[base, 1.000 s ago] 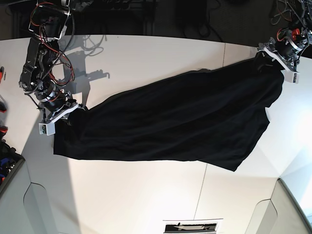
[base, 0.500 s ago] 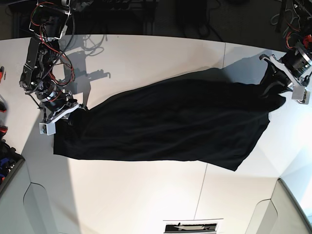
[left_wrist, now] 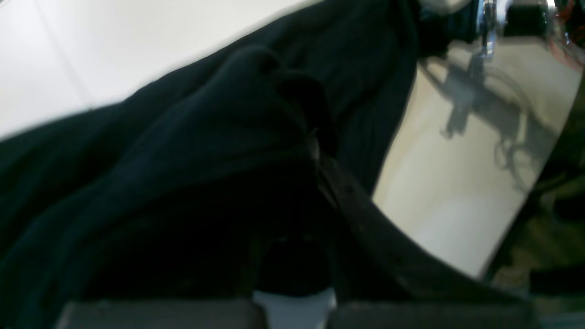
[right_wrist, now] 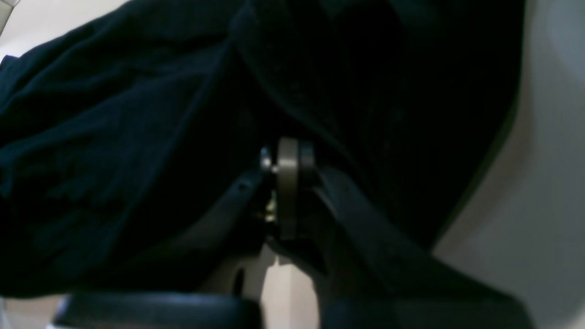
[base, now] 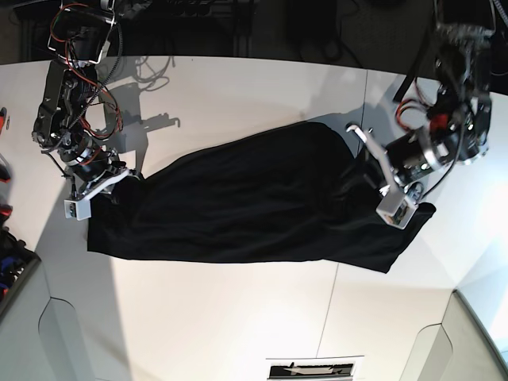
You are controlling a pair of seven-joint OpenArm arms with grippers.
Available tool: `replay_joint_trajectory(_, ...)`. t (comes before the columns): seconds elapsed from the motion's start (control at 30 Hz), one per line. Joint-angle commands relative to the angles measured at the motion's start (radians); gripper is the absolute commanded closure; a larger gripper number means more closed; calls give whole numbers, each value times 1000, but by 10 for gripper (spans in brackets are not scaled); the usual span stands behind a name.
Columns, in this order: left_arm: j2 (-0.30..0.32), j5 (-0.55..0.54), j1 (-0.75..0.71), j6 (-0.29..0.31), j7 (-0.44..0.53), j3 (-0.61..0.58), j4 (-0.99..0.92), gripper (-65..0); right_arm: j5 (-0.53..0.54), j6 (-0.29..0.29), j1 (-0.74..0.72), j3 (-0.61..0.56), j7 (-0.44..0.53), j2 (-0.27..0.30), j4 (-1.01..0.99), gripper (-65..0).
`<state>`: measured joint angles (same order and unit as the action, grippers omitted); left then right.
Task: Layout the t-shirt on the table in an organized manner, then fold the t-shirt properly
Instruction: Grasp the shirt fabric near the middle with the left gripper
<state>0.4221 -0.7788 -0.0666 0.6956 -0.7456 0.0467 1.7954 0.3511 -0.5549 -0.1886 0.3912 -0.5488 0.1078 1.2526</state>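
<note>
Currently the shirt [base: 262, 198] lies stretched lengthwise across the white bench [base: 198, 317], bunched at both ends. Left pincer [base: 379, 168] is clenched on the cloth at the shirt's end on the base view's right, fabric folded over it. Right pincer [base: 99, 184] is clenched on the opposite end, low on the bench.
</note>
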Motion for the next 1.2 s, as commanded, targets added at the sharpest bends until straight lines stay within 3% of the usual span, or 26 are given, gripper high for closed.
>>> replay_joint_trajectory(0.0, -6, -17, 56, 3, 28, -24, -24, 0, 15, -6, -19, 1, 18, 8, 15, 0)
replay_joint_trajectory(0.23, -152, -15, 265, 3, 19, -244, -231, -11, 15, -6, -18, 1, 13, 1, 15, 0)
replay_joint_trajectory(0.4, -240, 49, 304, 3, 15, -407, -291, -347, 15, -6, -18, -3, 2, -15, 15, 0)
replay_joint_trajectory(0.5, -264, 53, 305, 3, -22, -448, -291, -359, 14, -6, -19, -12, 2, -14, 15, 0)
replay_joint_trajectory(0.67, -223, -79, 307, 3, -136, -413, -211, -359, 10, -6, -18, -14, 1, -14, 15, 0)
replay_joint_trajectory(0.97, -33, -97, 262, 3, -132, -172, -76, -359, 11, -6, -18, -14, -21, -14, 15, 0)
replay_joint_trajectory(1.17, -26, -91, 158, 3, -97, -144, -76, -359, 30, -6, -18, -14, -23, -15, 15, 0)
